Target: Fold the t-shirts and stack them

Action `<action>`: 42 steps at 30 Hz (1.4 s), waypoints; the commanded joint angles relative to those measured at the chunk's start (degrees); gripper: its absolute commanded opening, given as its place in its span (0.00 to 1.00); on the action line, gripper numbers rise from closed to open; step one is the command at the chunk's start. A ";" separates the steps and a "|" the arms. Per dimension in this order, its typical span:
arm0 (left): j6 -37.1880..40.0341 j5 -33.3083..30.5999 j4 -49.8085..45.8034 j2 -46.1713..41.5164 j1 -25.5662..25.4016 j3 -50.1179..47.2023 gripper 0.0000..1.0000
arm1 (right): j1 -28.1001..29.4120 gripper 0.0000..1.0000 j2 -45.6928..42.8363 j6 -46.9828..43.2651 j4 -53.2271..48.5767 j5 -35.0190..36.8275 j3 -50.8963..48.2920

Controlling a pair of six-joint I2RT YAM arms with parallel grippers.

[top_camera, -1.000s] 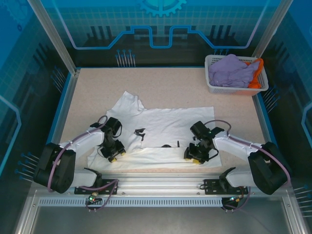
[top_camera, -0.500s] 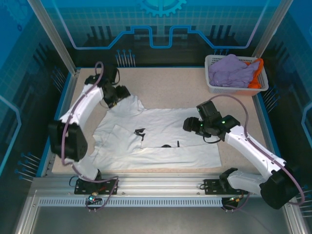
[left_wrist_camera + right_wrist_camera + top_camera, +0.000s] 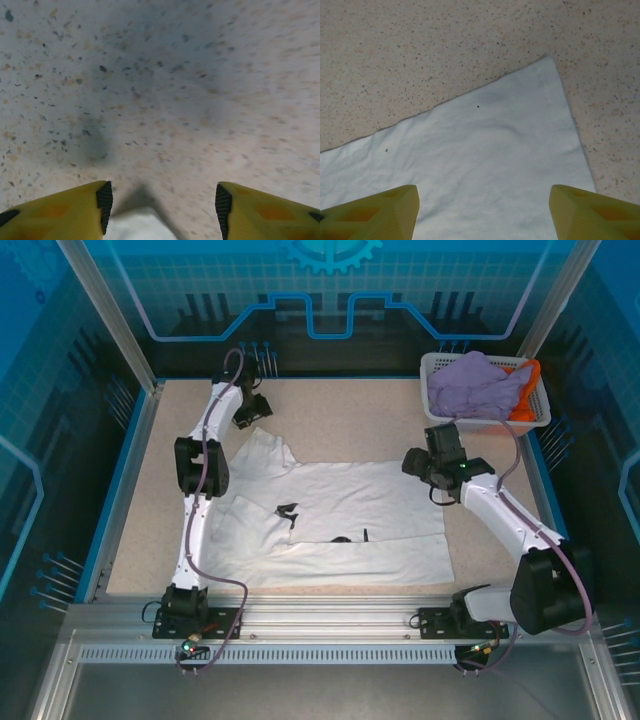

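Speckled tabletop (image 3: 350,415) takes up the middle of the top view, and the white t-shirt (image 3: 350,505) lies spread flat across its centre and lower half. A band along the shirt's lower edge appears folded up, and the small black marks (image 3: 288,510) show left of centre. At upper right, the white lattice basket (image 3: 470,424) holds a crumpled lavender t-shirt (image 3: 475,383), with an orange t-shirt (image 3: 527,400) at its right side. You haven't reached either of these.

A second ago both your claws were low at the shirt's bottom edge. They have since let go and swung up the frame. I judge that the bottom fold is set and you are reaching for the top edge next.

Your left gripper (image 3: 245,410) is at upper left, just past the raised sleeve. In its wrist view the left gripper (image 3: 162,200) has its jaws wide and empty over bare table. Only a tip of white cloth (image 3: 137,225) shows at the bottom, between the fingers, so you may have overshot the sleeve.

Your right gripper (image 3: 415,462) sits over the shirt's upper right edge. In its wrist view the right gripper (image 3: 482,205) is also spread wide with nothing in it. Cloth lies between the fingers, and the shirt's corner (image 3: 550,62) is up and to the right.
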 commanded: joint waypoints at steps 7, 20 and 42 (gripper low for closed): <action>4.79 -1.27 2.09 1.00 -0.66 -1.95 0.53 | -2.96 0.70 0.23 -2.32 1.59 -7.04 -0.86; 6.95 -4.10 -1.22 0.13 -2.58 -4.71 0.40 | -3.57 0.70 4.65 -0.45 3.31 -5.56 1.30; 8.89 -5.19 1.23 -5.08 -2.68 -9.73 0.01 | -10.06 0.69 13.97 -3.38 2.00 -0.20 7.57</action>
